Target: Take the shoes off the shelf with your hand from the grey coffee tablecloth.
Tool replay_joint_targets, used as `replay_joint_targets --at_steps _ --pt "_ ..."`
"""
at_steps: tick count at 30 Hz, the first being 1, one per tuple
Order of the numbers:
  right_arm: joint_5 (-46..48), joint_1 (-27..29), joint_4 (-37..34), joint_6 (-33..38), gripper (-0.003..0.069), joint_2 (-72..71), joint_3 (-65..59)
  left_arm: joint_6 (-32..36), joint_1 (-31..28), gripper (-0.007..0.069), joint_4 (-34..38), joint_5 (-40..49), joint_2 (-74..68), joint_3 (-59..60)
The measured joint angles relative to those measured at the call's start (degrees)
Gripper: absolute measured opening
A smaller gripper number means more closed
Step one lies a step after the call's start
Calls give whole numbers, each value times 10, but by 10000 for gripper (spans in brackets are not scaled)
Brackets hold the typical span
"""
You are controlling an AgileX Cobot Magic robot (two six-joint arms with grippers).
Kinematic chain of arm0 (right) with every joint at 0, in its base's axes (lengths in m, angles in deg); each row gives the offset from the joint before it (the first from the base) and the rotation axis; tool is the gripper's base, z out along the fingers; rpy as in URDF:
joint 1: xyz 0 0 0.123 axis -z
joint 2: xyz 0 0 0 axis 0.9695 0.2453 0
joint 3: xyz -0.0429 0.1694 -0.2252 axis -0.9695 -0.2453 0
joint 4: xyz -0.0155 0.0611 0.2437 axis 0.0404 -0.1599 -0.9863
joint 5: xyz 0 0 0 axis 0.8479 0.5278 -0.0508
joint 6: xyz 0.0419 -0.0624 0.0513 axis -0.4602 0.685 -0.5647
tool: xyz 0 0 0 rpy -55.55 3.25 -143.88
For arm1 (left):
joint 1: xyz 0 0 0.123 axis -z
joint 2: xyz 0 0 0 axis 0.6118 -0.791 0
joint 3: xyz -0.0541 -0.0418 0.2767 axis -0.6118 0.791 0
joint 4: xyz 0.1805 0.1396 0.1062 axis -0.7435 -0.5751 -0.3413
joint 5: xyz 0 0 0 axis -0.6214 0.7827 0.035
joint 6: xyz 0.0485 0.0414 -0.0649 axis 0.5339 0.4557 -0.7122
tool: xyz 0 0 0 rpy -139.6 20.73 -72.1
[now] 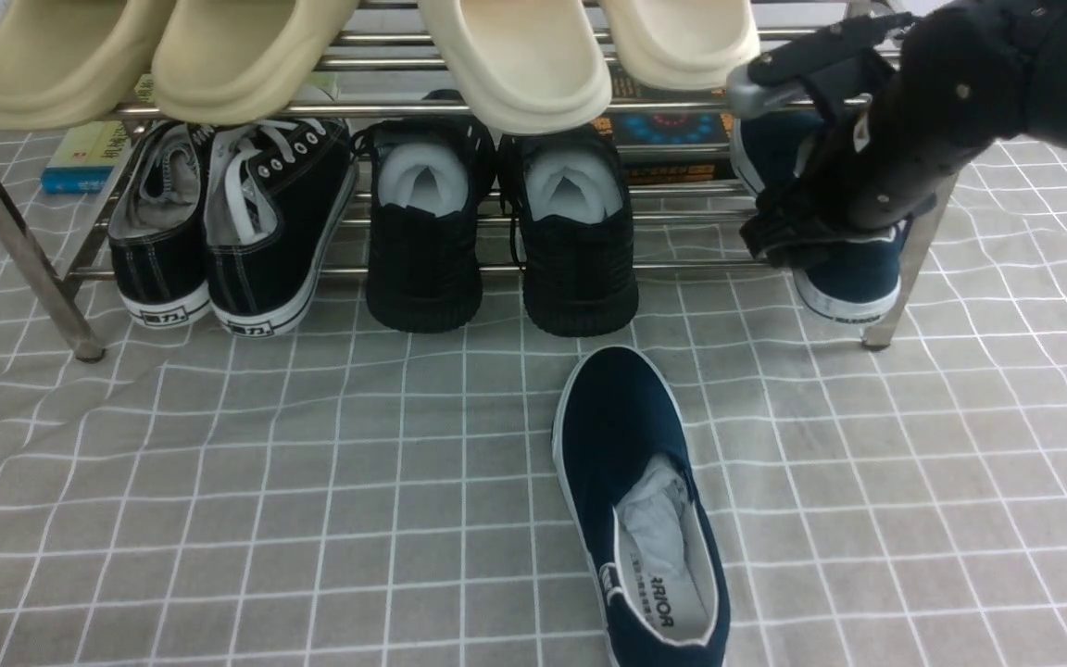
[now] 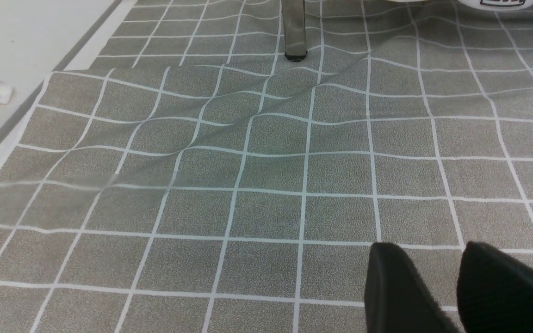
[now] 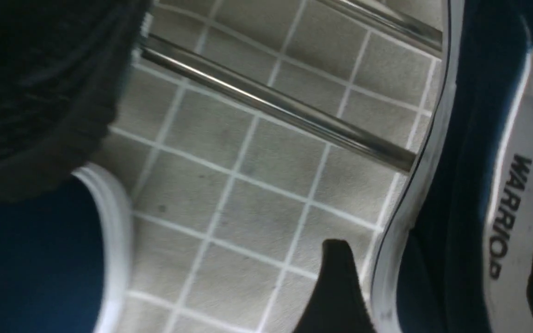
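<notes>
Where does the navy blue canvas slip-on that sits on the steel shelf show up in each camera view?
Front view: the navy blue canvas slip-on sits at the lower tier's right end, half hidden by the right arm.
Left wrist view: not in it.
Right wrist view: the slip-on is close up, its white insole reading "WARRIOR", with the right end effector straddling its side wall.
Shared landmark: the shiny steel tube shelf.

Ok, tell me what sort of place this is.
Probably a staged robot test area mimicking a home entryway, not a real hallway: a steel shoe rack loaded with beige foam slippers and black sneakers stands on a grey grid-patterned tablecloth, with a bare white surface beyond its edge.
</notes>
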Motion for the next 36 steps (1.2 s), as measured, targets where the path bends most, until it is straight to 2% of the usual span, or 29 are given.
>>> replay_joint_targets --at_steps 3,6,9,11,12,14,15,18,21,25,29,36 --pt "-13 0 38 -2 513 23 0 0 0 242 0 0 0 0" --pt "-16 0 46 -8 461 34 0 0 0 242 0 0 0 0" --pt "-13 0 48 -10 253 41 0 0 0 242 0 0 0 0" --pt "11 -4 30 -11 82 39 7 0 0 242 0 0 0 0" --pt "31 -7 21 -10 40 34 13 0 0 242 0 0 0 0" --pt "103 -15 0 6 25 14 21 0 0 242 0 0 0 0" --pt "103 -15 -3 8 25 11 22 0 0 242 0 0 0 0" --pt "228 -32 -60 29 25 -55 25 0 0 242 0 0 0 0" --pt "283 -42 -121 32 25 -104 11 0 0 242 0 0 0 0" --pt "289 -53 -150 32 25 -122 -27 0 0 242 0 0 0 0" --pt "282 -94 -160 29 25 -122 -84 0 0 242 0 0 0 0" --pt "268 -129 -182 -5 25 -122 -104 0 0 242 0 0 0 0"
